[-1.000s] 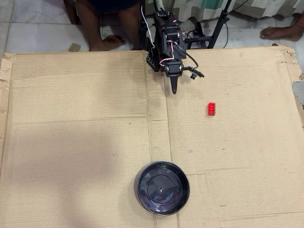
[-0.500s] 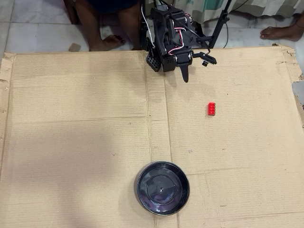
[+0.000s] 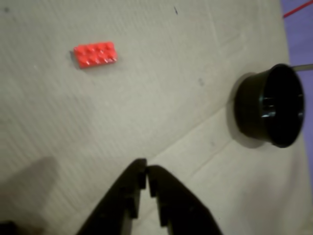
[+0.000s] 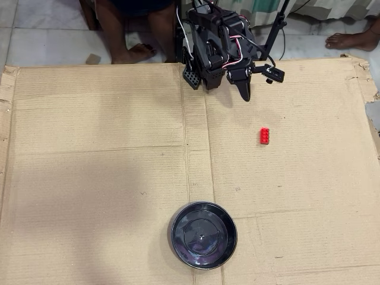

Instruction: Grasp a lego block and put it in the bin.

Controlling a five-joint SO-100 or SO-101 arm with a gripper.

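I see the lego block (image 4: 265,136), a small bright red brick with two rows of studs, lying flat on the corrugated cardboard sheet (image 4: 107,178) that covers the surface, right of the sheet's centre fold in the overhead view. In the wrist view the lego block (image 3: 95,54) sits upper left, slightly blurred, its studs just readable. The bin (image 4: 203,235), a round glossy black dish with a raised rim, rests well apart from the brick near the bottom edge of the overhead view; in the wrist view the bin (image 3: 269,105) appears at the right, seen obliquely so its wall shows. My claw (image 4: 246,95) hangs above the cardboard near the top edge, up and left of the brick, pointing down from the folded black arm (image 4: 214,41) with its red and white wiring. In the wrist view the claw (image 3: 146,169) has its dark fingertips pressed together, holding nothing. Bare legs (image 4: 136,29) stand on the tiled floor beyond the sheet, cut off by the frame.
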